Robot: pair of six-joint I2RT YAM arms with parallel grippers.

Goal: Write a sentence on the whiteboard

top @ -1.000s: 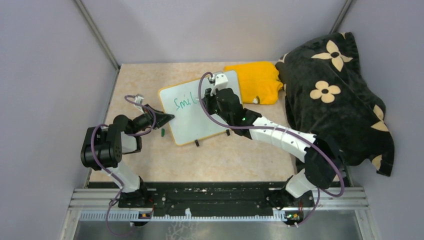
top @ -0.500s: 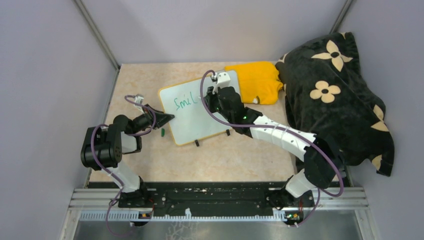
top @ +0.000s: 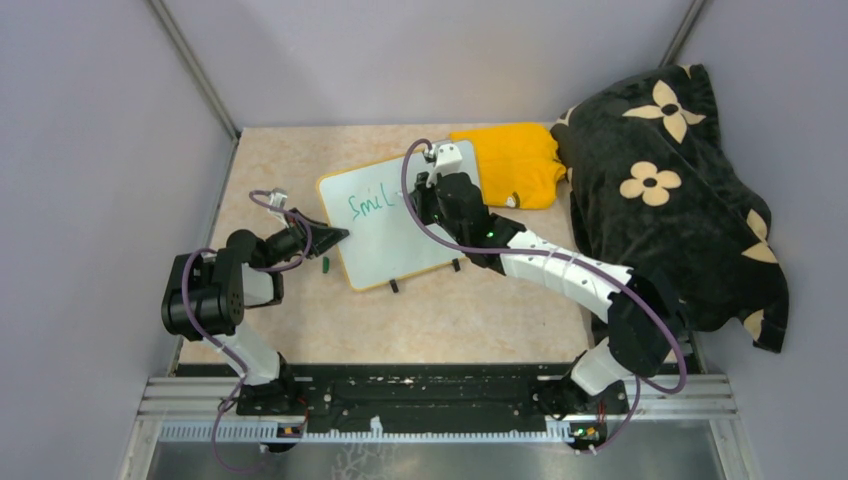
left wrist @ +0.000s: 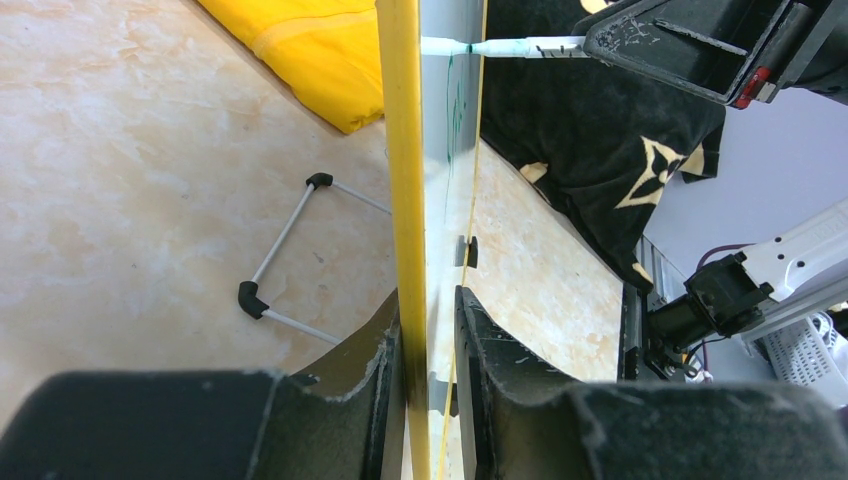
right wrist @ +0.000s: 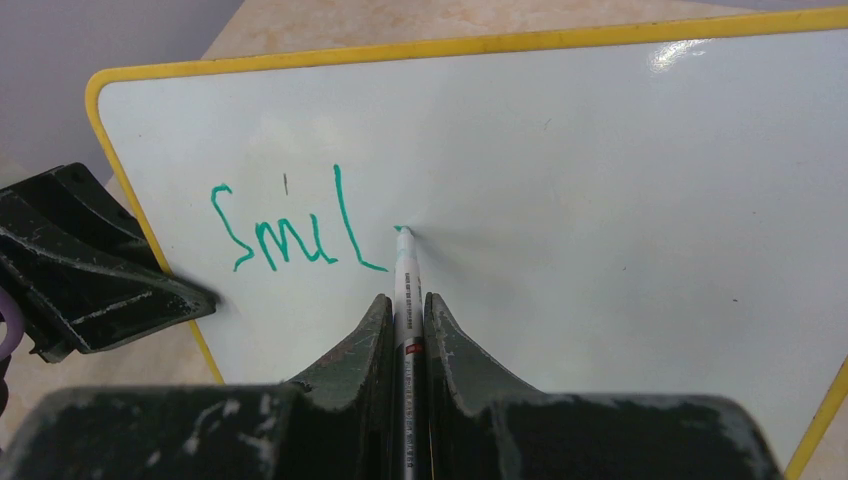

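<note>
The whiteboard (top: 385,240), white with a yellow rim, stands tilted on the tan table; it also shows in the right wrist view (right wrist: 620,180) and edge-on in the left wrist view (left wrist: 405,150). My left gripper (top: 335,236) is shut on its left edge (left wrist: 420,360). My right gripper (top: 422,200) is shut on a white marker (right wrist: 406,290) with a green tip, which touches the board. The sentence (right wrist: 295,235) reads "Smil" in green, with a short new stroke starting at the tip. Only this first word shows.
A folded yellow cloth (top: 515,165) lies behind the board. A black blanket with cream flowers (top: 670,190) fills the right side. A small dark green marker cap (top: 325,264) lies on the table by the board's left edge. A wire stand (left wrist: 290,245) props the board.
My right gripper has shifted slightly right along the board with the marker, past the "l". The left arm and the board have not moved.
</note>
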